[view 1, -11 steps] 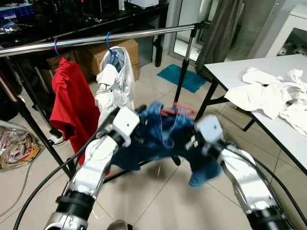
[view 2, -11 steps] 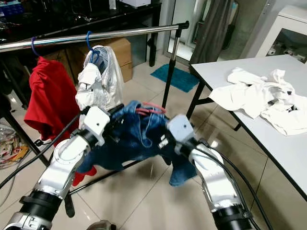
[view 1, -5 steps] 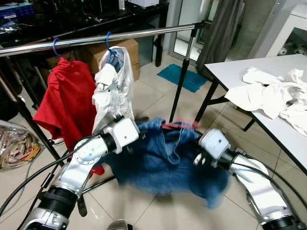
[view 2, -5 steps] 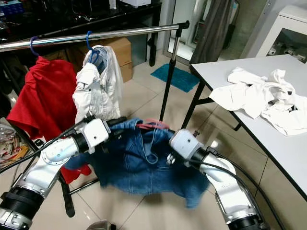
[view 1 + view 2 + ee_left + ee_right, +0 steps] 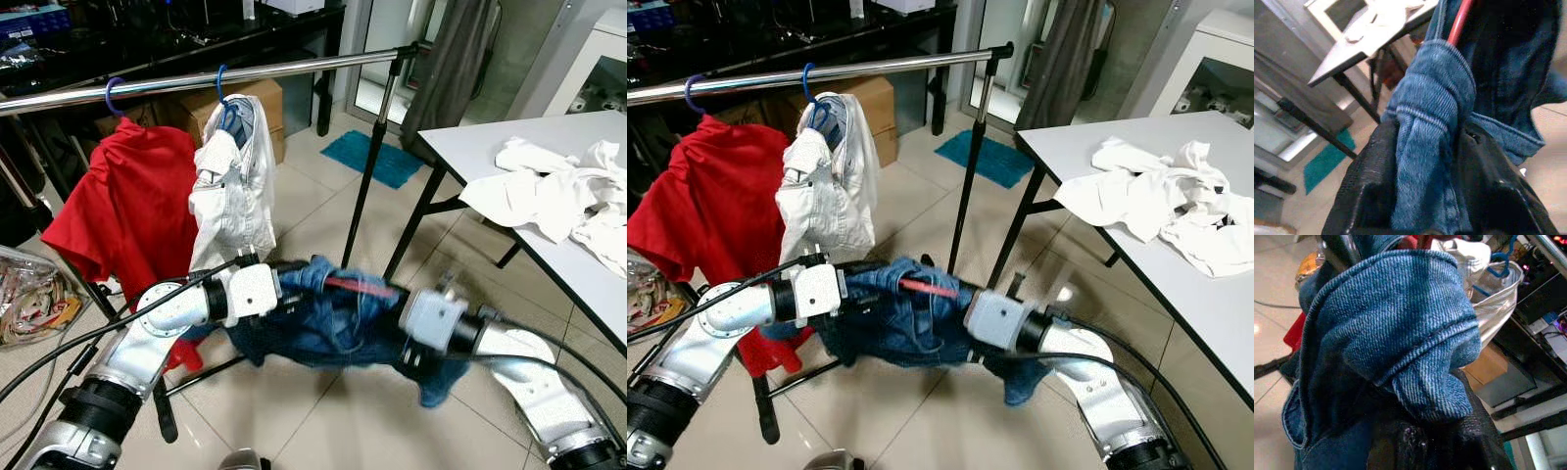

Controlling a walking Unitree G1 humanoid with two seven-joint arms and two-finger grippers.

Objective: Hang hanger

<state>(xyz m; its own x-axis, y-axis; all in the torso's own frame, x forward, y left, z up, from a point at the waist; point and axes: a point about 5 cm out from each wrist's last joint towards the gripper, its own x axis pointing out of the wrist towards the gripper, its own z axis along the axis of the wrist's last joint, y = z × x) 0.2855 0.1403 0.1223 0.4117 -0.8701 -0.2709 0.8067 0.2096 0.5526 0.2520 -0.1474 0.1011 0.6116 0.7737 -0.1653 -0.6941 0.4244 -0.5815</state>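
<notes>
You had both grippers, left gripper (image 5: 1425, 196) and right gripper (image 5: 1425, 431), clenched on the blue denim garment (image 5: 333, 318) with its red hanger (image 5: 358, 286), below the chrome rail (image 5: 245, 72).

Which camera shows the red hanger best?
The right eye view: the hanger lies as a red bar across the denim held between both arms. The left eye view blurs it; the left wrist view shows a short red piece.

Denim garment (image 5: 333, 318) buries most of the red hanger (image 5: 355, 286) and both tools' fingertips; the right forearm (image 5: 441, 328) is blurred.
</notes>
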